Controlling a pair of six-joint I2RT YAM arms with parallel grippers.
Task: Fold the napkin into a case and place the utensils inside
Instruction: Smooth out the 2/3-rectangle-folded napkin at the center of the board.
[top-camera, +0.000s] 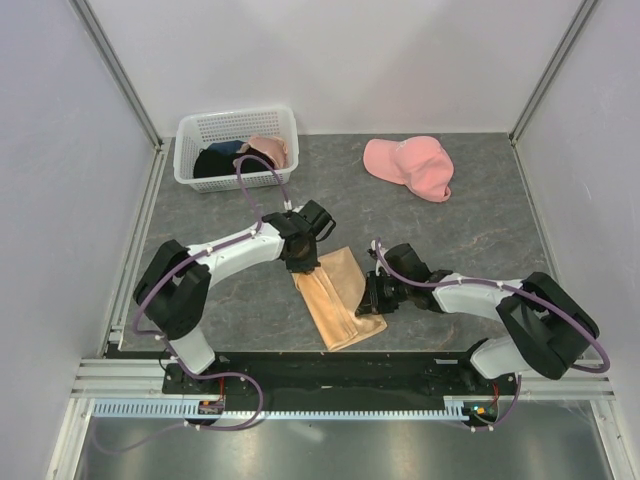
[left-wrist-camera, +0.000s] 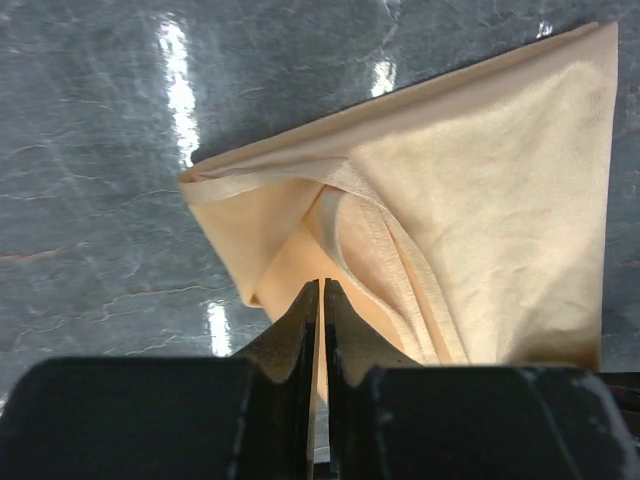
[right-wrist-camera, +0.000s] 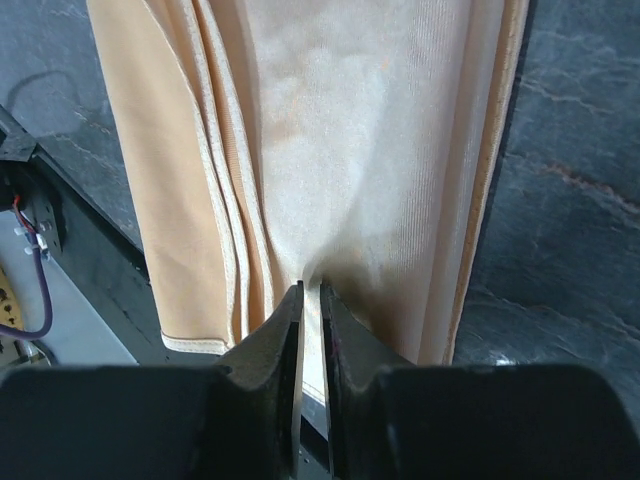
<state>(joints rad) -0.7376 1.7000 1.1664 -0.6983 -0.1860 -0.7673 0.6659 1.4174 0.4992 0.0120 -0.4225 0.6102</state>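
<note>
Robot lab cell, white panel walls (top-camera: 330, 60), aluminium frame posts (top-camera: 119, 72) (bare metal), left arm (top-camera: 228, 247) and right arm (top-camera: 470, 294) bolted to a base rail (top-camera: 330, 368).

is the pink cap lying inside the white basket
No, the pink cap lies on the table, apart to the right of the white basket.

white links (top-camera: 235, 248), black joints (top-camera: 180, 295), purple cables (top-camera: 238, 178) looping up from the black base plate (top-camera: 330, 368); matte black tapered fingers (left-wrist-camera: 290, 345).

Dark grey marbled tabletop (top-camera: 480, 230) carries: shiny peach-tan cloth napkin (top-camera: 340, 300), folded, near front centre; white plastic lattice basket (top-camera: 225, 128), rear left; pink fabric cap (top-camera: 410, 165), rear right.
</note>
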